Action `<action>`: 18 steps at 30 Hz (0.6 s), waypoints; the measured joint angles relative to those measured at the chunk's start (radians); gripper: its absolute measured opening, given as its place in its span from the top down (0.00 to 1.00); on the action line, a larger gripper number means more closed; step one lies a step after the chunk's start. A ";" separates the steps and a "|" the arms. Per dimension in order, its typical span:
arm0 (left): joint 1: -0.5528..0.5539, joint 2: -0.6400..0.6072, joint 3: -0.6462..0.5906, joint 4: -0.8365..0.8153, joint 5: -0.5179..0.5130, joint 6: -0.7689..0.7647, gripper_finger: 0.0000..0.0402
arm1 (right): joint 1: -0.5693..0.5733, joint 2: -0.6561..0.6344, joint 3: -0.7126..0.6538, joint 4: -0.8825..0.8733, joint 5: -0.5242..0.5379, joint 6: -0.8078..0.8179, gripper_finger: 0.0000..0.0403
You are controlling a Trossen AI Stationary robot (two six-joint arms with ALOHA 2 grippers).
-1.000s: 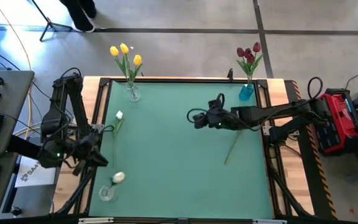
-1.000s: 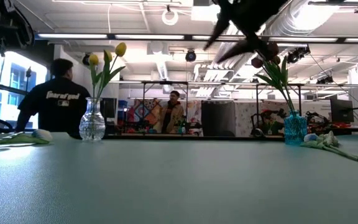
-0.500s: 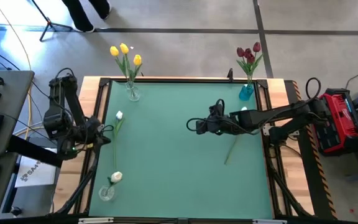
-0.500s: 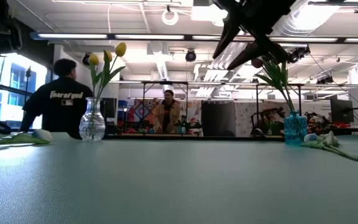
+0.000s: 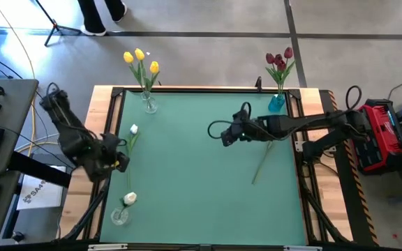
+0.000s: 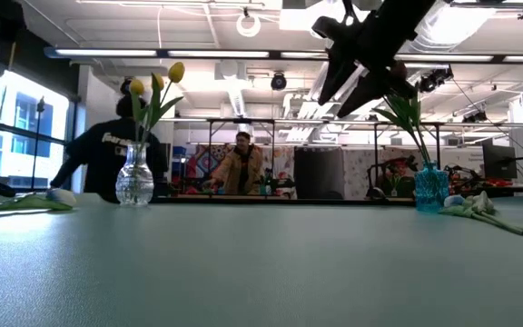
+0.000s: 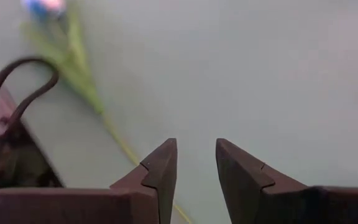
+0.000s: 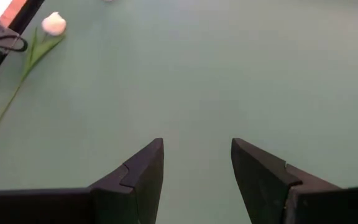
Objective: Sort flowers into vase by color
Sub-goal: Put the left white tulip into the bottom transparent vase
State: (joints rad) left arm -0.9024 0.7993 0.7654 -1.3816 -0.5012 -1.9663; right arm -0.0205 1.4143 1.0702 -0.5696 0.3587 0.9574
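White tulip [image 7: 45, 7] head blurred, left hand [image 7: 196, 163] empty, parted

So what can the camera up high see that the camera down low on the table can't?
Only the high view shows the clear vase with one white flower, and a red machine beside the table.

Only the low view shows the heads of people in the room behind.

Both show the yellow flowers in their vase, the dark red flowers in the blue vase, and the right gripper.
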 joint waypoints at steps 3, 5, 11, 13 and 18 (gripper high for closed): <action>0.098 0.051 0.000 0.038 0.083 0.036 0.75 | -0.035 0.000 0.000 0.026 -0.047 -0.069 0.56; 0.168 0.090 0.000 0.077 0.120 0.075 0.75 | -0.055 0.000 0.000 0.049 -0.075 -0.113 0.56; 0.388 0.204 0.000 0.111 0.235 0.184 0.75 | -0.111 0.000 0.000 0.092 -0.155 -0.226 0.56; 0.458 0.240 0.000 0.111 0.283 0.242 0.75 | -0.127 0.000 0.000 0.096 -0.177 -0.259 0.56; 0.602 0.317 0.000 0.115 0.360 0.403 0.75 | -0.171 0.000 0.000 0.097 -0.246 -0.313 0.56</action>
State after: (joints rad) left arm -0.3002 1.1165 0.7654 -1.2665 -0.1416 -1.5630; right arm -0.1919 1.4143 1.0702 -0.4725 0.1129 0.6443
